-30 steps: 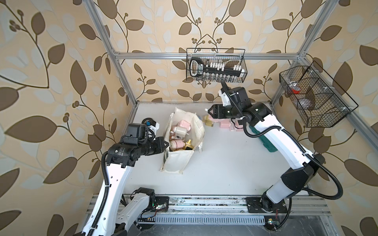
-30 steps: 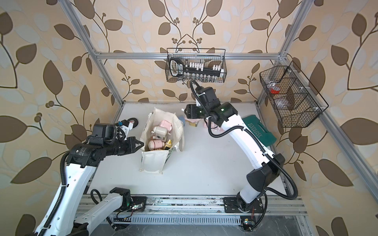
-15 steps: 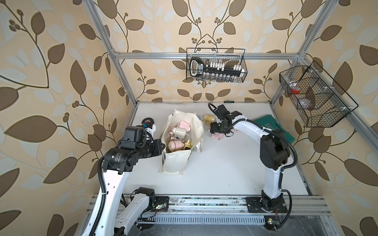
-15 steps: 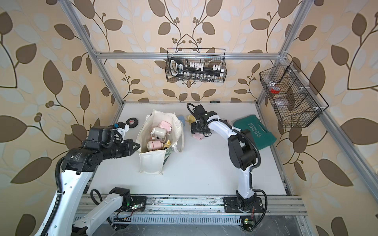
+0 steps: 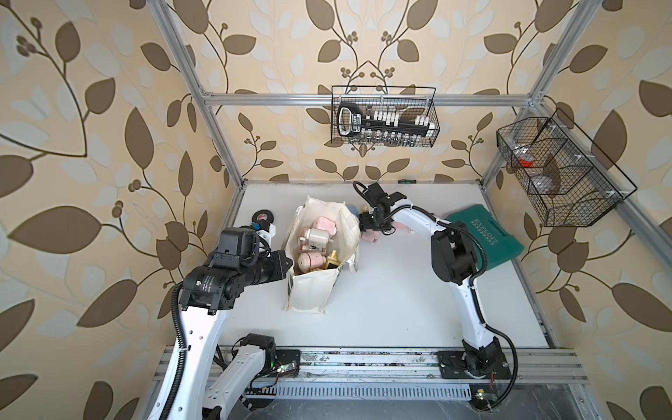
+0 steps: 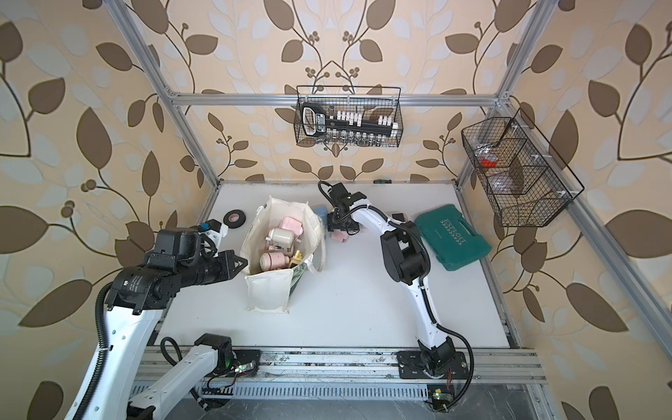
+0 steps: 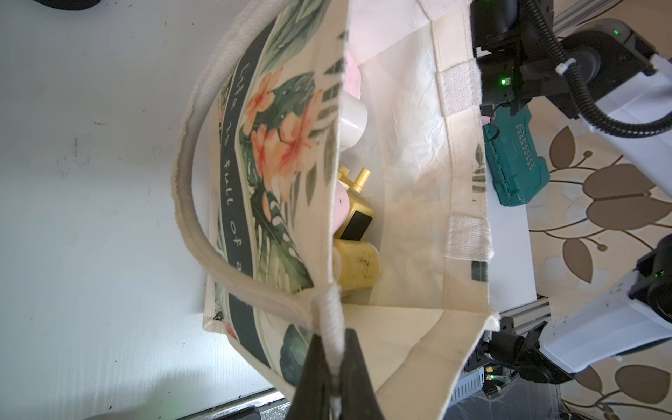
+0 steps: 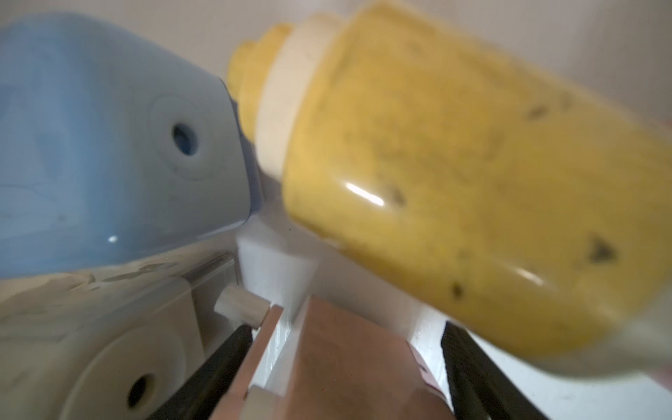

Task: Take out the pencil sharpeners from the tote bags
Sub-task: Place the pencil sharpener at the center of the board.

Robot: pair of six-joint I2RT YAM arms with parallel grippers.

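Note:
The cream tote bag (image 5: 312, 291) (image 6: 269, 291) stands open left of the table's middle, its leaf-and-flower face (image 7: 276, 145) in the left wrist view. Inside lie pink (image 5: 325, 225), cream (image 5: 316, 238) and yellow (image 7: 358, 265) pencil sharpeners. My left gripper (image 5: 287, 263) (image 7: 334, 385) is shut on the bag's near rim beside the strap. My right gripper (image 5: 369, 227) (image 8: 345, 329) hangs low just right of the bag, shut on a pink sharpener (image 8: 345, 363) (image 6: 340, 236). A blue (image 8: 109, 145) and a yellow sharpener (image 8: 472, 182) lie just beyond it on the table.
A teal EXPLOIT case (image 5: 487, 236) lies at the right. A black tape roll (image 5: 262, 218) sits left of the bag. Wire baskets hang on the back wall (image 5: 385, 116) and the right wall (image 5: 556, 174). Another pink sharpener (image 5: 402, 227) lies under the right forearm.
My right arm has folded down from high over the table to low just right of the bag, the pink sharpener staying between its fingers. My left gripper has kept its hold on the rim.

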